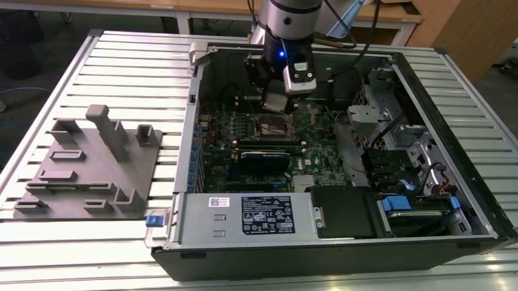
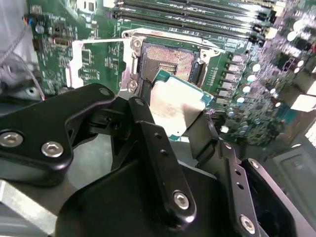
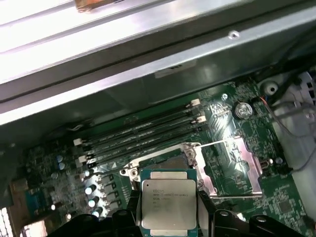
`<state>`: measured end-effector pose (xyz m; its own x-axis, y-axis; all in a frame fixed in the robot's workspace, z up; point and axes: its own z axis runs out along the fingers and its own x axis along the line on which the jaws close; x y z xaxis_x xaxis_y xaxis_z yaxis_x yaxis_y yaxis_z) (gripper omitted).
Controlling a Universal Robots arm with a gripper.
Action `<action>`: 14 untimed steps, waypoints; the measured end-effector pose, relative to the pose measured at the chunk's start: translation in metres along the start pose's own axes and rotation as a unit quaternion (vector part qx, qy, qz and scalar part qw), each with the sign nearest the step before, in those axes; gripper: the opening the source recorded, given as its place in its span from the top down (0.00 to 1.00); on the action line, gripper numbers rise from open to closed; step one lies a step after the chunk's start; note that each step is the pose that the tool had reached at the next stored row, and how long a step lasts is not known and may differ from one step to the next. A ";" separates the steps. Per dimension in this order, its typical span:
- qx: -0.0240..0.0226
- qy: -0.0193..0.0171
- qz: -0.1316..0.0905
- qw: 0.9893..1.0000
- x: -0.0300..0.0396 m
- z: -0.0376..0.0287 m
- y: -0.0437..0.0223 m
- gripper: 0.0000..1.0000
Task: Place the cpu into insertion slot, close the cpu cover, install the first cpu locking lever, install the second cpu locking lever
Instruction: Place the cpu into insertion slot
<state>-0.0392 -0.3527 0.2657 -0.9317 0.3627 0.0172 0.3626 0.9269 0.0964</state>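
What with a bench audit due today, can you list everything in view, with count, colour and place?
table: one, silvery, slatted, under everything.
computer case: one, black and grey, open, on the table.
fixture plate: one, grey, on the table, at the exterior view's left of the case.
circuit board: one, green, inside the case.
power supply box: one, grey, labelled, inside the case.
memory slots: several, black, long, beside the insertion slot.
insertion slot: one, dark with silvery rim, uncovered.
cpu cover: one, silvery, swung open beside the slot.
cpu: one, silver-grey, held near the slot, not seated.
arm: one, silver-grey, reaching into the case.
gripper: one, black, shut on the cpu.
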 end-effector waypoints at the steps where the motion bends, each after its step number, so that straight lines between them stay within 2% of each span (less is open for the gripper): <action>1: 0.000 -0.001 0.010 1.000 0.0000 0.0004 0.0000 0.46; 5: -0.001 -0.004 0.044 0.999 0.0000 0.0011 -0.0002 0.46; 14: -0.001 -0.004 0.046 0.999 0.0000 0.0012 -0.0001 0.46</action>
<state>-0.0392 -0.3527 0.2645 -0.8940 0.4476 0.0172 0.4471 0.8893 0.0963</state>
